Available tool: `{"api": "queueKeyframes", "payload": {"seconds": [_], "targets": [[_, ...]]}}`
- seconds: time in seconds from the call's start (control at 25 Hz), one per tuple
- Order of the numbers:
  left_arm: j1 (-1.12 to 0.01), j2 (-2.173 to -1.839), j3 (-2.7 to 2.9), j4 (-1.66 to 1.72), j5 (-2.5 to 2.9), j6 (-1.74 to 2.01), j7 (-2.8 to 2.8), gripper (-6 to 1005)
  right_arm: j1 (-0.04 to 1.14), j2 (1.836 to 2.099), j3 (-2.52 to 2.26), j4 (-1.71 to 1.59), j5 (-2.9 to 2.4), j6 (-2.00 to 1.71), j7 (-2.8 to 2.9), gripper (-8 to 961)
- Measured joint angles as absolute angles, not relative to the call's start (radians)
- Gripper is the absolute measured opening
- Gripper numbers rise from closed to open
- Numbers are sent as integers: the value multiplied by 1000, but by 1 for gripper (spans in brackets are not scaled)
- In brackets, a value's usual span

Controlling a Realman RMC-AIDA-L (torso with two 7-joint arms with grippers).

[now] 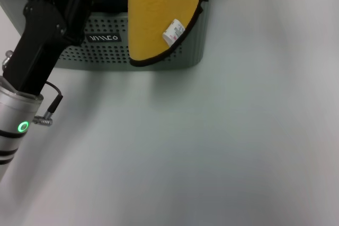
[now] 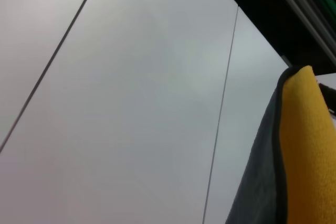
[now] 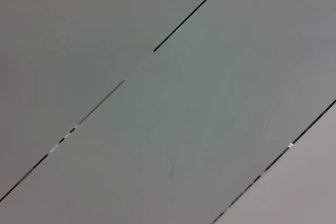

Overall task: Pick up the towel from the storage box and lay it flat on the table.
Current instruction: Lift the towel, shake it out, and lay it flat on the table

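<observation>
Head view: the towel [image 1: 153, 14] hangs over the box's [image 1: 106, 48] front wall, tag outward, above the table [image 1: 212, 141]. The left arm [image 1: 37, 62] reaches beside it; its grip cannot be told.

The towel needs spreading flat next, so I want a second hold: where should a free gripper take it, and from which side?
Probably the towel's rounded lower hem near the white tag, approached from the open table side; that edge hangs free over the storage box's front wall.
</observation>
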State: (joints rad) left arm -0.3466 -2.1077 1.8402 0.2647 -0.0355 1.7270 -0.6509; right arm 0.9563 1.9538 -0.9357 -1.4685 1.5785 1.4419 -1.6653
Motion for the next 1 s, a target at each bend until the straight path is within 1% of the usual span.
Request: {"api": "queueKeyframes", "payload": {"seconds": [1.0], "targets": [[-343, -2108, 1842, 266, -28, 1784, -564, 345, 946, 1958, -936, -1482, 1575, 1442, -1678, 17]]}}
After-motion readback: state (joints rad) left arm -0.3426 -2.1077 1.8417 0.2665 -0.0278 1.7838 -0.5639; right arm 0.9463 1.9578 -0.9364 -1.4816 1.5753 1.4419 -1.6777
